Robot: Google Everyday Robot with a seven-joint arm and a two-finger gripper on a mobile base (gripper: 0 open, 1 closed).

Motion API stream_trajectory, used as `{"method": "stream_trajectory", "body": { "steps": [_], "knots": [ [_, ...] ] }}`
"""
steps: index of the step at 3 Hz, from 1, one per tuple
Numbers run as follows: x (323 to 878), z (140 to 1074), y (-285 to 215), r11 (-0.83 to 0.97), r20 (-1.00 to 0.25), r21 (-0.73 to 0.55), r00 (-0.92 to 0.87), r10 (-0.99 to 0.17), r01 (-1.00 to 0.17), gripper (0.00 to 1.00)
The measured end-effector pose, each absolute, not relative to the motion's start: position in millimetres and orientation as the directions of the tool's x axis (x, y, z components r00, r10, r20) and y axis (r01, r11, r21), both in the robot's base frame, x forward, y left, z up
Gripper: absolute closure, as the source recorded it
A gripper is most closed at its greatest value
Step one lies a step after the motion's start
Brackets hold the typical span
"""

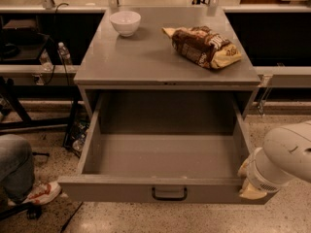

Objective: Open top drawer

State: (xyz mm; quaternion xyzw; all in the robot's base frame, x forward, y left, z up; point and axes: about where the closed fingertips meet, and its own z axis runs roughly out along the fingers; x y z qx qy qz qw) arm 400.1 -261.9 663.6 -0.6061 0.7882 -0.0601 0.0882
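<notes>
The top drawer [165,157] of the grey metal cabinet stands pulled far out, its deep grey box empty. Its front panel carries a small black loop handle [169,194] at centre. My white arm comes in from the right edge, and the gripper [249,184] sits at the right end of the drawer's front panel, low at the corner. The arm's wrist hides most of the gripper. The lower drawers are hidden under the open one.
On the cabinet top [146,57] stand a white bowl [125,22] at the back left and a brown chip bag [204,46] at the right. A person's leg and shoe [41,193] are on the floor at the left. A water bottle [63,53] stands left of the cabinet.
</notes>
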Motion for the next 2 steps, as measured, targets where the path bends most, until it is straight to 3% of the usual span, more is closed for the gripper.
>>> {"method": "stream_trajectory", "body": {
  "steps": [2],
  "knots": [
    [399.6, 663.9, -262.0, 0.258, -0.065, -0.203, -0.249, -0.966, -0.945, 0.52]
  ]
}}
